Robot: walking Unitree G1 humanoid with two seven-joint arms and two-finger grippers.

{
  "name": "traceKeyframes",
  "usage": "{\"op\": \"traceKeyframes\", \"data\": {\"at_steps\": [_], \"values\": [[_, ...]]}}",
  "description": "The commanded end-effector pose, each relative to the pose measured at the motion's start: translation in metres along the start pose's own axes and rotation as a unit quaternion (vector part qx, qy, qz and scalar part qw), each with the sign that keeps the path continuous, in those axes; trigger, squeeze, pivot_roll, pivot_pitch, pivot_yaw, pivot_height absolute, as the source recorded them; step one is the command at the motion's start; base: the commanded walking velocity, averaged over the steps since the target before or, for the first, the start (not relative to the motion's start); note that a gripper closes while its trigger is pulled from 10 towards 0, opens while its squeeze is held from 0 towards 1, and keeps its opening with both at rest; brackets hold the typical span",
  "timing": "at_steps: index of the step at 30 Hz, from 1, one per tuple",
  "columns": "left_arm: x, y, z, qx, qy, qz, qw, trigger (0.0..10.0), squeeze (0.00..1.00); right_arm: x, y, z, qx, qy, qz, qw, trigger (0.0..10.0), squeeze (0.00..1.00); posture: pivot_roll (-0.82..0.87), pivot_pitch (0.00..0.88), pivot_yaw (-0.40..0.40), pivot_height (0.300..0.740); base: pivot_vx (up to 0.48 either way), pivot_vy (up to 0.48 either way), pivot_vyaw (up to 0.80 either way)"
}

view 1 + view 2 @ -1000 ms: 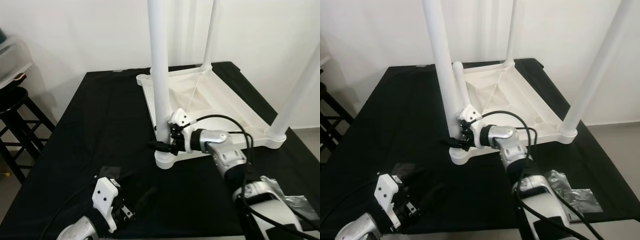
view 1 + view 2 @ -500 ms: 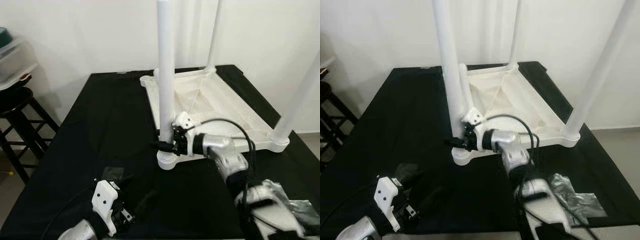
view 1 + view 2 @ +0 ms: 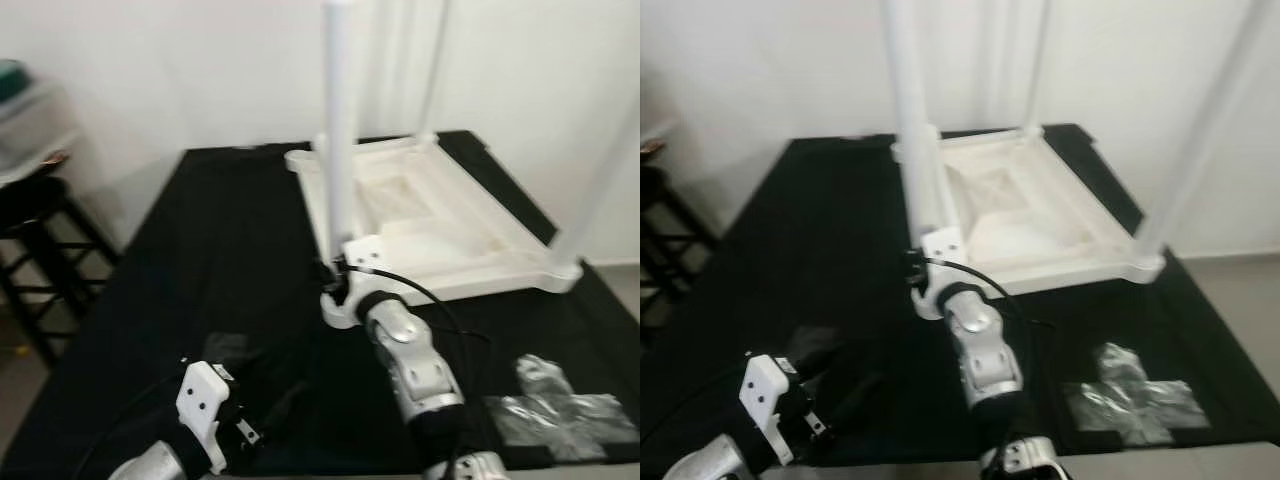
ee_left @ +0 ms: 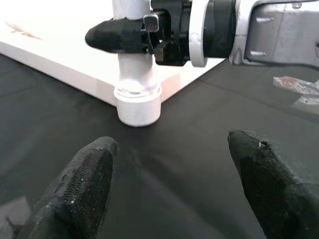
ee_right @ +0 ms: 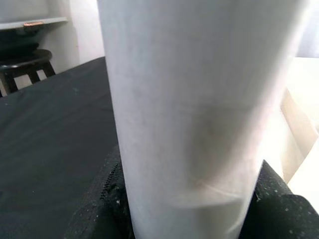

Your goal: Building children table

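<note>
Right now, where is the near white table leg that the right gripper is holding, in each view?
Left eye: near white table leg rises at centre, right gripper at its base.
Right eye: left of centre.
Left wrist: top centre.
Right wrist: close up.
Shared landmark: black tablecloth.

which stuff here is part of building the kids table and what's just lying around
Part of the job:
- upturned white tabletop
- near-corner table leg, gripped low down by the right hand
- far-corner leg and right-corner leg, standing in their sockets

Lying about:
- crumpled clear plastic wrapping on the black work table
- black stool
- left hand, open, hovering idle
</note>
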State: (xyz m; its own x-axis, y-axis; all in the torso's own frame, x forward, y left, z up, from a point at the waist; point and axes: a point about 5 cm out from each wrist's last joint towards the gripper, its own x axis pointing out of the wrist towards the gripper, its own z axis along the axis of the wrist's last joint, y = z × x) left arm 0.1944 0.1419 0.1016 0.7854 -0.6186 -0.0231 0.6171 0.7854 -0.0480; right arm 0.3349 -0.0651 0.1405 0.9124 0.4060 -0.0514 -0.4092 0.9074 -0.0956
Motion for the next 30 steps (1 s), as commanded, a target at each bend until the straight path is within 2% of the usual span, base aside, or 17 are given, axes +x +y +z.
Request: {"op": "traceKeyframes", "data": {"at_steps": [1,2,3,5,7,8,10,11,14,15,16,18,19,21,25,26,30], "values": [[-0.003,0.003,-0.005,-0.003,0.01,0.012,1.0,10.0,0.0,0.001,0.001,-0.013,0.006,0.039,-0.001,0.999,5.5,0.0,-0.07,0.045,0.046,0.74,0.0,0.0,0.0],[-0.003,0.003,-0.005,-0.003,0.01,0.012,1.0,10.0,0.0,0.001,0.001,-0.013,0.006,0.039,-0.001,0.999,5.5,0.0,-0.07,0.045,0.046,0.74,0.0,0.0,0.0],[-0.002,0.003,-0.004,-0.003,0.009,0.013,1.0,10.0,0.0,0.001,0.005,-0.008,0.013,0.037,0.005,0.999,10.0,0.95,-0.07,0.044,0.046,0.74,0.0,0.0,0.0],[-0.002,0.003,-0.004,-0.004,0.009,0.013,1.0,10.0,0.0,0.001,0.009,-0.001,0.023,0.028,0.023,0.999,10.0,1.0,-0.07,0.042,0.048,0.74,0.0,0.0,0.0],[-0.001,0.003,-0.004,-0.004,0.009,0.011,1.0,10.0,0.0,0.003,0.017,0.013,0.032,0.001,0.096,0.995,10.0,1.0,-0.07,0.04,0.049,0.74,0.0,0.0,0.0],[-0.001,0.003,-0.004,-0.004,0.009,0.011,1.0,10.0,0.0,0.003,0.017,0.013,0.032,0.001,0.096,0.995,10.0,1.0,-0.07,0.04,0.049,0.74,0.0,0.0,0.0],[0.001,0.003,-0.005,-0.005,0.009,0.009,1.0,10.0,0.0,0.006,0.016,0.028,0.023,-0.034,0.184,0.982,10.0,1.0,-0.07,0.036,0.05,0.74,0.0,0.0,0.0],[0.002,0.003,-0.005,-0.005,0.009,0.009,1.0,10.0,0.0,0.005,0.012,0.035,0.002,-0.044,0.244,0.969,10.0,1.0,-0.07,0.034,0.045,0.74,0.0,0.0,0.0],[0.002,0.003,-0.005,-0.005,0.008,0.008,1.0,10.0,0.0,0.005,0.008,0.038,-0.013,-0.048,0.284,0.958,10.0,1.0,-0.07,0.034,0.045,0.74,0.0,0.0,0.0],[0.003,0.003,-0.005,-0.005,0.008,0.008,1.0,10.0,0.0,0.003,0.002,0.038,-0.056,-0.039,0.337,0.939,10.0,0.0,-0.07,0.029,0.04,0.74,0.0,0.0,0.0],[0.003,0.003,-0.005,-0.005,0.008,0.008,1.0,10.0,0.0,0.003,0.002,0.038,-0.056,-0.039,0.337,0.939,10.0,0.0,-0.07,0.029,0.04,0.74,0.0,0.0,0.0],[0.004,0.003,-0.005,-0.005,0.006,0.009,1.0,10.0,0.0,0.004,-0.016,0.039,-0.095,-0.007,0.401,0.911,10.0,0.0,-0.07,0.025,0.037,0.74,0.0,0.0,0.0],[0.004,0.003,-0.005,-0.005,0.006,0.009,1.0,10.0,0.0,0.004,-0.016,0.039,-0.095,-0.007,0.401,0.911,10.0,0.0,-0.07,0.025,0.037,0.74,0.0,0.0,0.0],[0.004,0.004,-0.005,-0.005,0.006,0.01,1.0,10.0,0.0,0.008,-0.029,0.042,-0.095,0.012,0.418,0.903,10.0,0.0,-0.06,0.018,0.035,0.74,0.0,0.0,0.0],[0.004,0.004,-0.006,-0.004,0.006,0.011,1.0,10.0,0.0,0.012,-0.039,0.045,-0.071,0.017,0.414,0.907,10.0,0.0,-0.06,0.017,0.038,0.74,0.0,0.0,0.0],[0.003,0.004,-0.006,-0.004,0.006,0.011,1.0,10.0,0.0,0.013,-0.043,0.045,-0.058,0.02,0.414,0.908,0.0,0.0,-0.05,0.015,0.038,0.74,0.0,0.0,0.0],[0.002,0.003,-0.006,-0.004,0.008,0.01,1.0,10.0,0.0,0.011,-0.049,0.041,-0.04,0.024,0.42,0.906,0.0,0.0,-0.05,0.017,0.043,0.74,0.0,0.0,0.0]]}}
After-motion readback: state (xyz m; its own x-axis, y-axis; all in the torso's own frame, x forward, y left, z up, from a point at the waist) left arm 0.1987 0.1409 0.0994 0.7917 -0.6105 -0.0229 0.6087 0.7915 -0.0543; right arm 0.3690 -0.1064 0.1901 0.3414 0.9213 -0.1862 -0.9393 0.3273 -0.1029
